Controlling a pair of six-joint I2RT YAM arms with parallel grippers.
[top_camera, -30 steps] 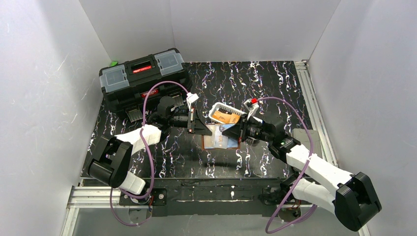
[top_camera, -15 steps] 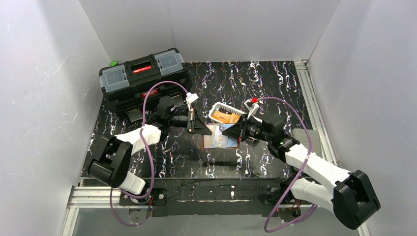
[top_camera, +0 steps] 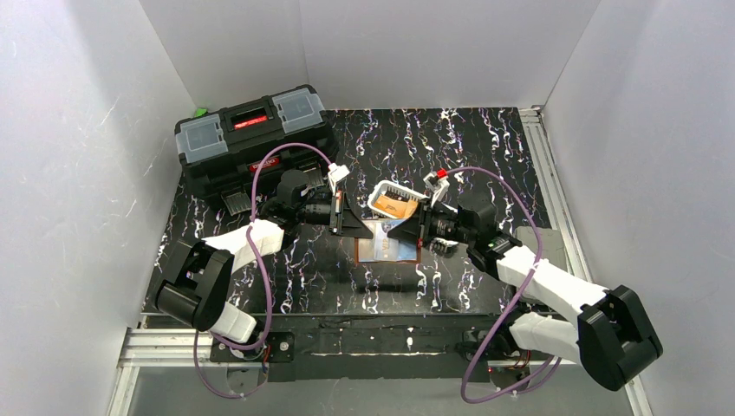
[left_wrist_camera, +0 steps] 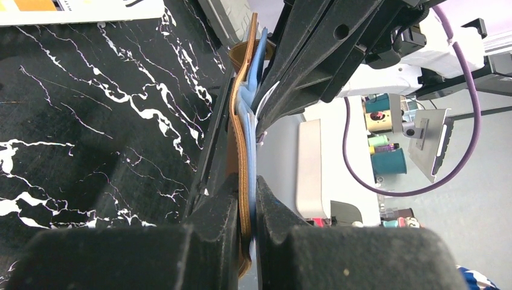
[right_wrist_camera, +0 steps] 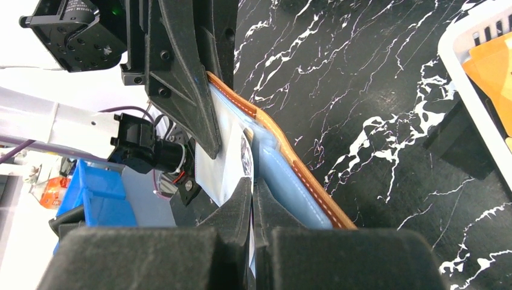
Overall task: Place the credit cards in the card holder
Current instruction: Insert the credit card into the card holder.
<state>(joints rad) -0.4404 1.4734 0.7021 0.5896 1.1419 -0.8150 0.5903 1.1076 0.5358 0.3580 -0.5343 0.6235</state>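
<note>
— As you read across from the left, what comes first?
— The black toolbox [top_camera: 251, 139]. It stands on the marbled table [top_camera: 485, 147], well behind the left gripper [left_wrist_camera: 246, 193] and off to its outer side.

— And that gripper itself?
— Its fingers are clamped tight on one edge of the card holder [left_wrist_camera: 243, 103]. Brown leather cover and blue lining both pass between the pads, with the leather against one finger and the lining against the other.

— So where does the holder sit?
— Between the tips of the two grippers, which face each other from opposite sides. From above it shows open, blue and pale inside with a brown border. Whether it rests on the table or hangs just above it, I cannot tell.

— Any cards in sight?
— Several orange credit cards lie in the white slotted basket [top_camera: 376, 200]. That is just beyond both sets of fingertips and apart from the holder.

— Now the right gripper [right_wrist_camera: 252, 190].
— Closed as well, on a thin pale sheet [right_wrist_camera: 229, 163] that stands out of the blue lining, on the inner side of the leather. The sheet carries a small dark print. Whether it is a card or a clear sleeve, I cannot tell.

— How close is the other gripper to it?
— The left one's black fingers stand straight ahead of the right fingertips, near them, on the holder's opposite edge. The basket lies off to the side of the right fingers.
</note>
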